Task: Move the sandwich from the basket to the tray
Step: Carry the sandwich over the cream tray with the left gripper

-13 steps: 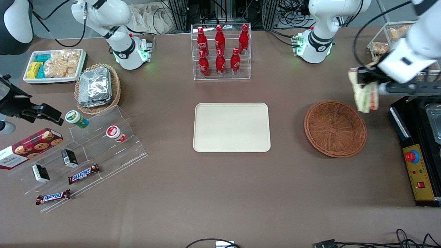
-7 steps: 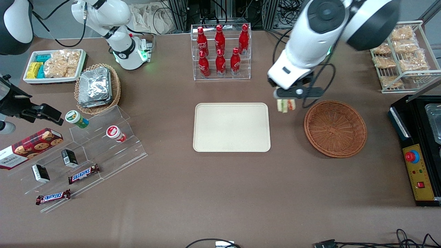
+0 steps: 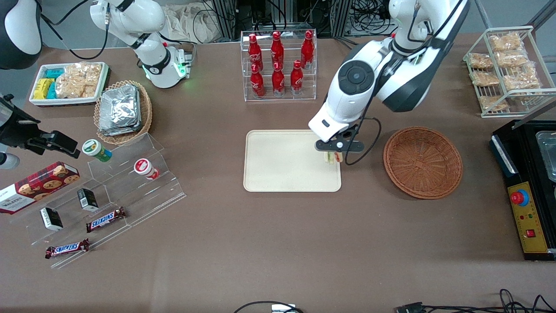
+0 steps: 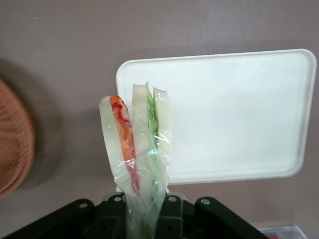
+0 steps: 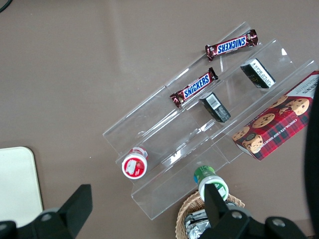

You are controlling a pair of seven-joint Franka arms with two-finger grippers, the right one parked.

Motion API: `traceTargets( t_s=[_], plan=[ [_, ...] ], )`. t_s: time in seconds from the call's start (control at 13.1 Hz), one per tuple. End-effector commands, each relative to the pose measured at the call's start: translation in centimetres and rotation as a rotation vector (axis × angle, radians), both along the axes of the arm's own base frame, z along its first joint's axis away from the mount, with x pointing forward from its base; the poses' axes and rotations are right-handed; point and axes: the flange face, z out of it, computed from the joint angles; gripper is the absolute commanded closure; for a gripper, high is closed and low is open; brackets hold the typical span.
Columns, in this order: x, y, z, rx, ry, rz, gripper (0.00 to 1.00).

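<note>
gripper (image 3: 333,153) clenched on sandwich (image 3: 333,158) | hung over tray (image 3: 278,165) edge nearest basket (image 3: 422,161) | basket empty

So the left arm swung a long way in that one second. It started out past the basket (image 3: 422,161) at the working arm's end of the table, up by the snack rack, with the sandwich (image 3: 333,158) dangling from the gripper (image 3: 333,153). Half a second later it had crossed over the basket's farther edge and hung between basket and tray (image 3: 278,174). After that it came nearer the camera and lower, and ended up over the tray's edge closest to the basket. The gripper kept its pinch on the sandwich the whole way, and the wedge ended up looking smaller and lower over the tray.
</note>
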Motion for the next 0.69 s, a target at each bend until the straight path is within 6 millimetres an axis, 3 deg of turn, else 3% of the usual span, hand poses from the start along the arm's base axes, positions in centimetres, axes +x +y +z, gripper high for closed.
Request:
traceTargets(
  t_s=[0.0, 0.08, 0.23, 0.61],
  plan=[
    [-2.6, 1.1, -7.1, -0.019, -0.066, -0.052, 0.88],
    [-2.8, 1.5, -9.6, -0.032, -0.066, -0.063, 0.88],
    [-2.8, 1.6, -12.1, -0.031, -0.049, -0.076, 0.88],
    [-2.0, 2.2, -15.8, -0.06, -0.04, -0.061, 0.88]
  ],
)
